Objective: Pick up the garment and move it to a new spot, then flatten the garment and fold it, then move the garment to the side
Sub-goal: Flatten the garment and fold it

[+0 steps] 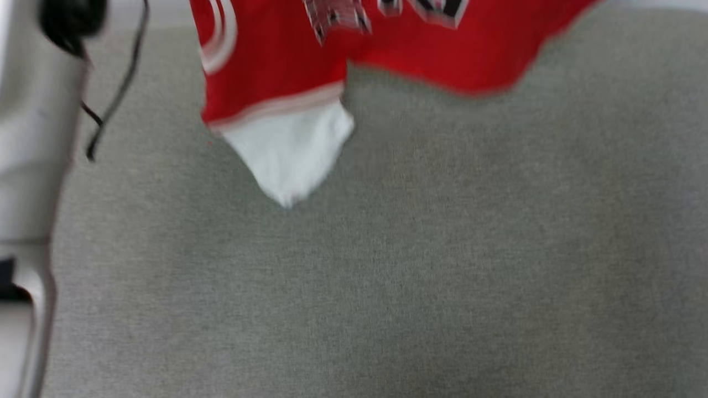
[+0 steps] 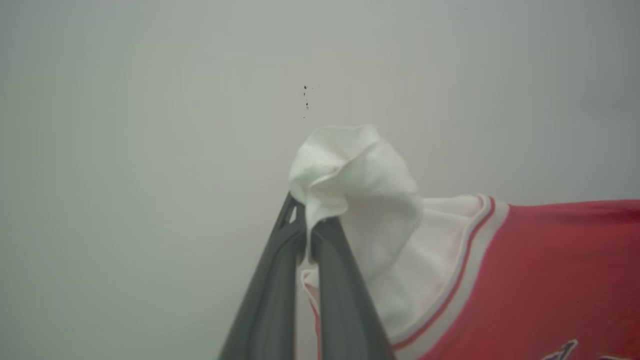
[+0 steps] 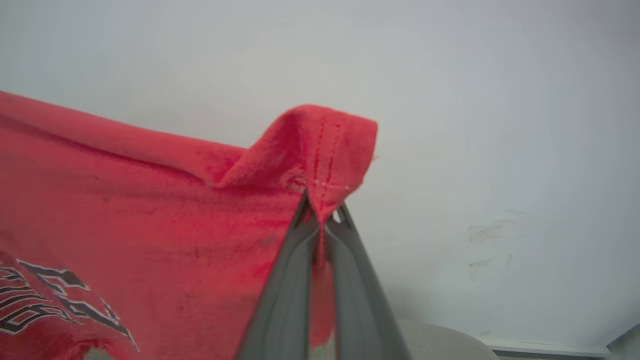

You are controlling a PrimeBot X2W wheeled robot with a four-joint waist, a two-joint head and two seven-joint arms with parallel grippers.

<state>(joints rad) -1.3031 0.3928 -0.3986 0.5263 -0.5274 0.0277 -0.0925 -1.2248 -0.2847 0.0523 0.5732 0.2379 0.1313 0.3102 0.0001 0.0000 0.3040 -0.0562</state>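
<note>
The garment point(image 1: 287, 66), a bright red jersey with white striped trim and dark lettering, hangs in the air above the grey table point(image 1: 387, 276) at the top of the head view, a white sleeve drooping below it. In the left wrist view my left gripper point(image 2: 310, 225) is shut on the white sleeve of the garment point(image 2: 360, 170). Over in the right wrist view my right gripper point(image 3: 321, 212) is shut on a red hemmed corner of the garment point(image 3: 320, 145), with the cloth stretched away to the left.
My pale left arm point(image 1: 33, 166) with a dark dangling cable point(image 1: 119, 88) fills the left edge of the head view. A plain pale wall point(image 2: 150, 125) stands behind the lifted cloth. The grey cloth-covered table spreads below the garment.
</note>
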